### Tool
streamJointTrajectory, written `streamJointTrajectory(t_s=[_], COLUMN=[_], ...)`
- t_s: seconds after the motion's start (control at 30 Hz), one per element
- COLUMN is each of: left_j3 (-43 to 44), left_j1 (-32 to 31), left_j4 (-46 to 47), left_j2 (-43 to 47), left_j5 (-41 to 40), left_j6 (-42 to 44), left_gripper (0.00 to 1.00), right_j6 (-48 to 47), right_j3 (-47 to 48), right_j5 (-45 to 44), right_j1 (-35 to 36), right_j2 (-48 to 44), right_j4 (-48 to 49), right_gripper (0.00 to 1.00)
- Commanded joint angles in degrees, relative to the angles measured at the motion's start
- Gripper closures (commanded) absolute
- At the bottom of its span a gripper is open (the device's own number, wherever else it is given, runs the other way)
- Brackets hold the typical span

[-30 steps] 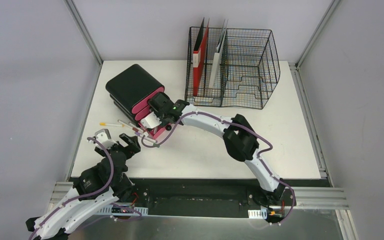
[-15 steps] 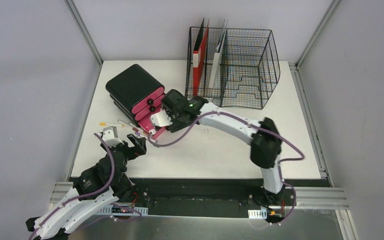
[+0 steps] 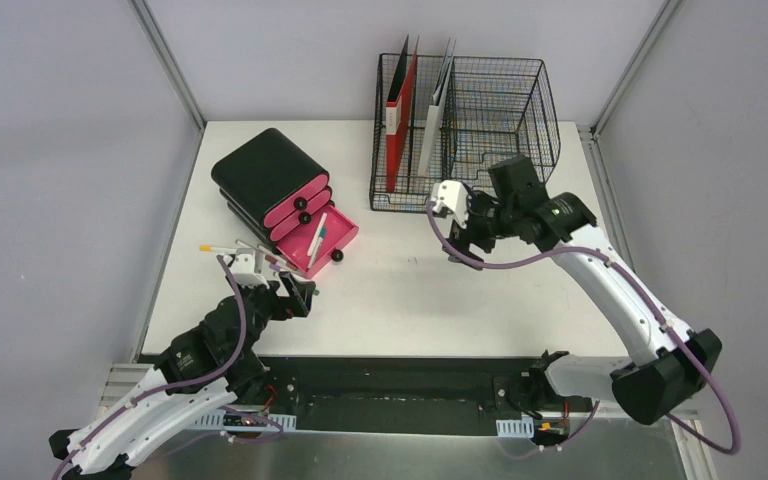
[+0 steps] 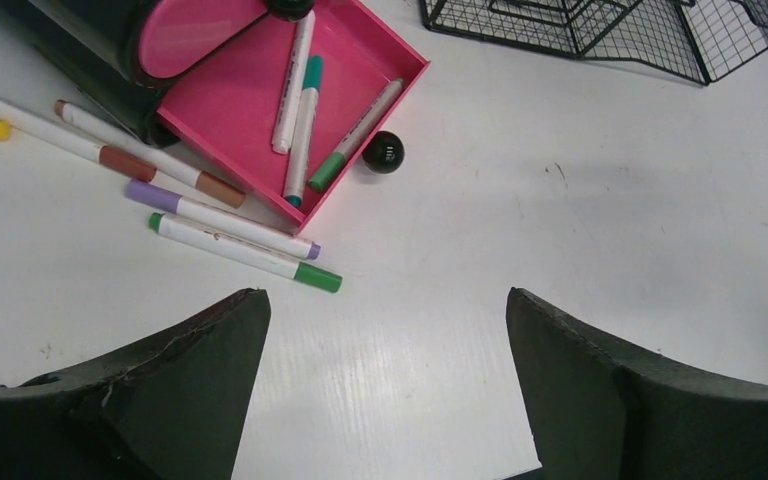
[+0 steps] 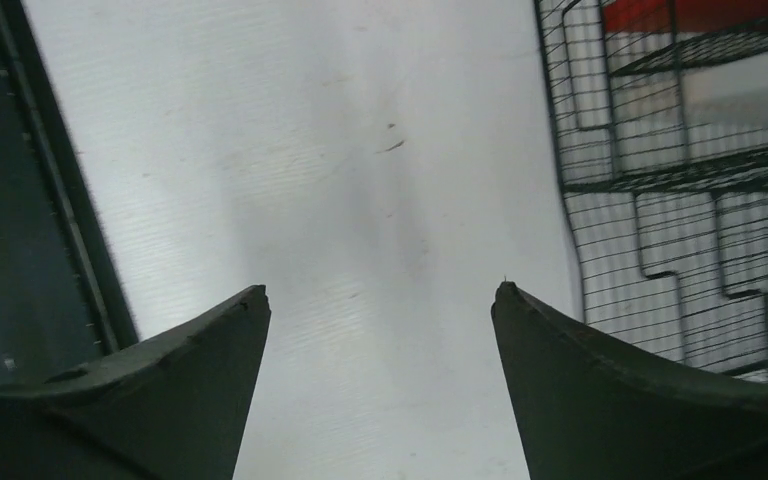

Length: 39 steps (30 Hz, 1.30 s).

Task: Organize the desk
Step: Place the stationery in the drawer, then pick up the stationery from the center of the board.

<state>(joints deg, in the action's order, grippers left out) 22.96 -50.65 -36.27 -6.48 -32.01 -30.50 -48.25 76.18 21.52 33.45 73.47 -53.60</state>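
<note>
Open pink drawer [image 4: 230,115] left on the desk [image 3: 430,300], three markers [image 4: 303,130] inside, wire rack [image 3: 550,120] far, red folder [image 3: 400,110] and white folder [image 3: 436,115] upright in it, left gripper [image 4: 385,296] and right gripper [image 5: 380,290] both spread, empty.

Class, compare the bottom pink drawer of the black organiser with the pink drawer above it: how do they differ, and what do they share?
The bottom drawer is pulled out; the drawer above it is shut. The bottom drawer shows its inside, holding three markers; the drawer above it shows only its front. Both are pink, each with a black knob.
</note>
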Motion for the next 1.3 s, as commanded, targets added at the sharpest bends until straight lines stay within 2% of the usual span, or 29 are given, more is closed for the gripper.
streamJointTrajectory(t_s=[0.0, 0.17, 0.33, 0.5, 0.63, 0.73, 0.83, 0.87, 1.1, 1.17, 1.27], left_j3=[-0.34, -1.54, -3.68, -5.73, -6.33, -6.42, -5.98, -5.52, -1.50, 0.65, 5.09], left_j1=[-0.18, -0.23, -0.18, 0.08, 2.55, 7.97, 11.47, 11.61, 11.72, 11.88, 12.19], left_j4=[5.21, 9.02, 13.64, 17.95, 21.62, 22.32, 19.67, 18.05, 2.38, -1.74, -7.32], left_j2=[-3.93, -10.90, -18.54, -24.42, -29.50, -33.04, -34.13, -34.19, -34.02, -36.27, -42.22], left_j5=[3.01, 4.35, 3.43, 0.59, 2.24, 6.56, 9.08, 8.59, -1.10, -2.48, -3.60], left_j6=[1.02, -1.72, -7.17, -13.16, -15.84, -18.56, -22.37, -23.94, -40.77, -45.46, -50.09], left_gripper=[0.10, 0.11, 0.14, 0.24, 0.30, 0.42, 0.69, 0.73, 0.70, 0.65, 0.62], right_j6=[9.08, 22.73, 20.62, 18.85, 18.13, 17.95, 17.78, 17.69, 17.34, 17.32, 17.25], right_j3=[-5.99, -16.73, -17.15, -17.69, -17.56, -17.23, -16.84, -16.73, -16.15, -16.14, -16.15], right_j5=[18.77, 30.30, 24.66, 18.98, 16.64, 16.96, 16.51, 16.46, 16.69, 16.72, 16.71], right_j1=[-5.96, -18.59, -20.04, -19.94, -19.83, -19.83, -19.85, -19.83, -19.84, -19.87, -19.92], right_j2=[-8.02, -17.45, -18.57, -18.54, -17.40, -16.77, -16.33, -16.10, -14.45, -14.10, -13.81], right_j4=[2.58, 16.91, 13.95, 13.57, 13.32, 12.62, 12.11, 11.93, 10.97, 10.85, 10.88], right_gripper=[0.13, 0.01, 0.01, 0.01, 0.01, 0.01, 0.01, 0.01, 0.01, 0.01, 0.01])
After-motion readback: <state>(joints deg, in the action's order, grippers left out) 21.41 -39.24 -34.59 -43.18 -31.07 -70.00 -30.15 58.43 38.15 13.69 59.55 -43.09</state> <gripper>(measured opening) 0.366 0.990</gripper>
